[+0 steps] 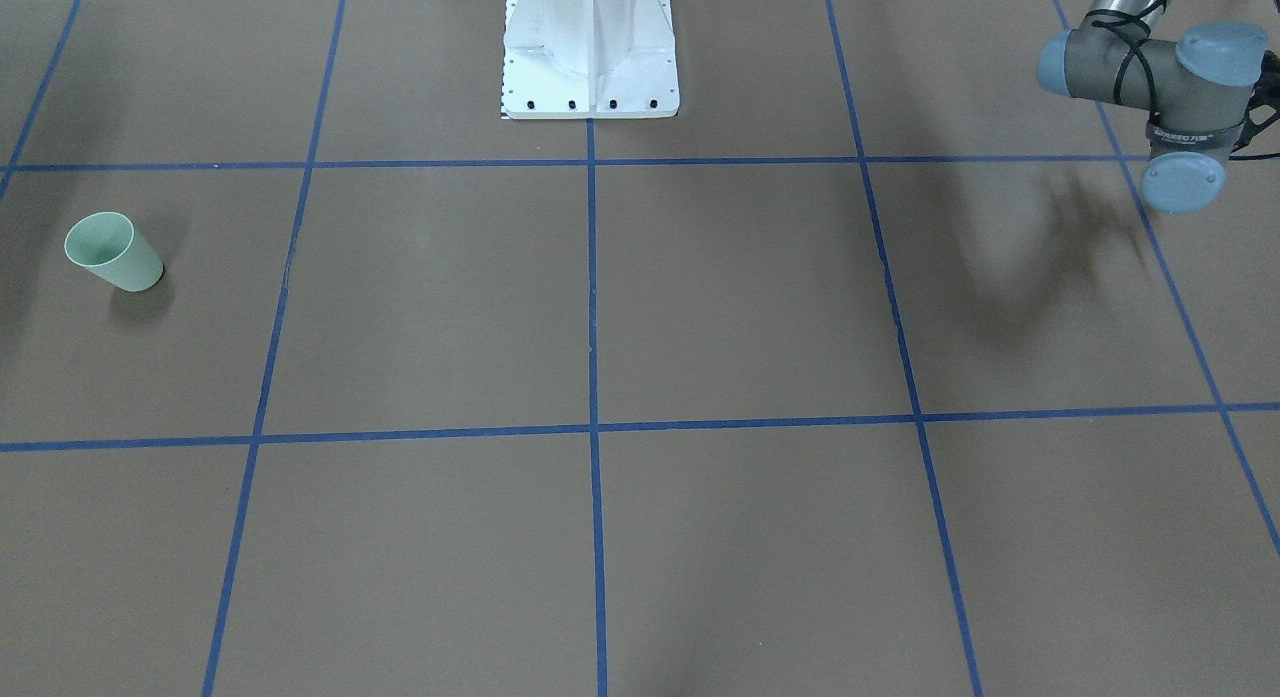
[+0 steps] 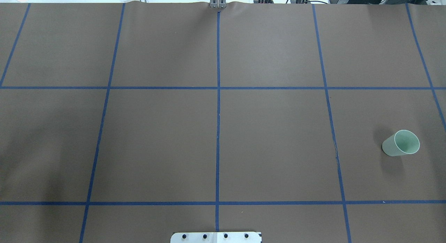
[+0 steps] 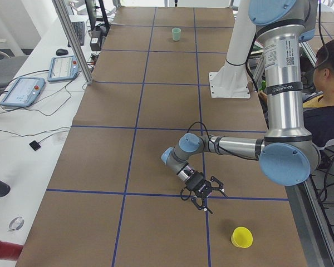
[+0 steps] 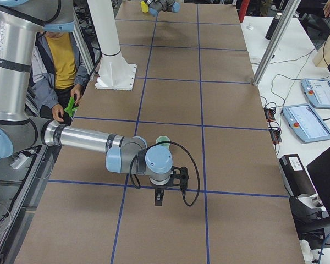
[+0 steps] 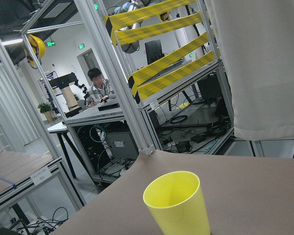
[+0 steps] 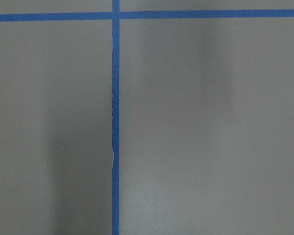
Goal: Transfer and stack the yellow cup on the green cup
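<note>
The yellow cup [image 3: 241, 237] stands upright near the table's left end and fills the lower middle of the left wrist view [image 5: 179, 205]. My left gripper [image 3: 207, 196] hangs low over the table a short way from it, not touching; it is open. The green cup [image 2: 400, 143] stands upright on the right side of the table, also seen in the front view [image 1: 113, 252]. My right gripper [image 4: 165, 193] hovers over the table in front of the green cup [image 4: 163, 141], apart from it; it is open.
The white robot base [image 1: 590, 57] stands at the table's middle edge. Blue tape lines [image 2: 218, 114] divide the brown table into squares. The left arm's wrist [image 1: 1180, 77] shows at the front view's top right. A person [image 4: 60, 60] sits beside the base.
</note>
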Available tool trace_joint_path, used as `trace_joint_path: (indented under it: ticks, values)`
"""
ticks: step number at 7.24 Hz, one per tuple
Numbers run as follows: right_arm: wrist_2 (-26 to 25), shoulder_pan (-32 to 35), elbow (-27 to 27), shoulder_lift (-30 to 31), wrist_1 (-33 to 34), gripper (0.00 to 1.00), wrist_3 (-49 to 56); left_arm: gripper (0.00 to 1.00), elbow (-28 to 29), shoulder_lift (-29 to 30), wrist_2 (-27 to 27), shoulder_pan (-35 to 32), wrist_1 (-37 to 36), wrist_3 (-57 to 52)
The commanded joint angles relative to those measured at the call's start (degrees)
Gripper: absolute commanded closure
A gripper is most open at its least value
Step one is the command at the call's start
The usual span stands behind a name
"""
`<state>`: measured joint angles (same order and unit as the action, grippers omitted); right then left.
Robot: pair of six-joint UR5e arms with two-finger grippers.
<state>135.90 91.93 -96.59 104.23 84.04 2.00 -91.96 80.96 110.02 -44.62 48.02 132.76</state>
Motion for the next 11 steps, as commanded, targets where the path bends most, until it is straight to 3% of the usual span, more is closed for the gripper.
trace_joint_path:
  ticks: [1, 4, 11]
  values:
    - [0.1, 0.0, 0.0, 0.0, 0.0, 0.0, 0.0, 0.0, 6.2, 0.0, 0.9, 0.8, 5.3, 3.9]
    - [1.1, 0.0, -0.1, 0.0, 0.0, 0.0, 0.0, 0.0, 9.4, -0.3, 2.6, 0.8, 6.5, 8.1]
    - [1.1, 0.0, -0.4, 0.0, -1.3, 0.0, 0.0, 0.0, 9.6, -6.3, 6.2, 0.8, 13.1, 8.9]
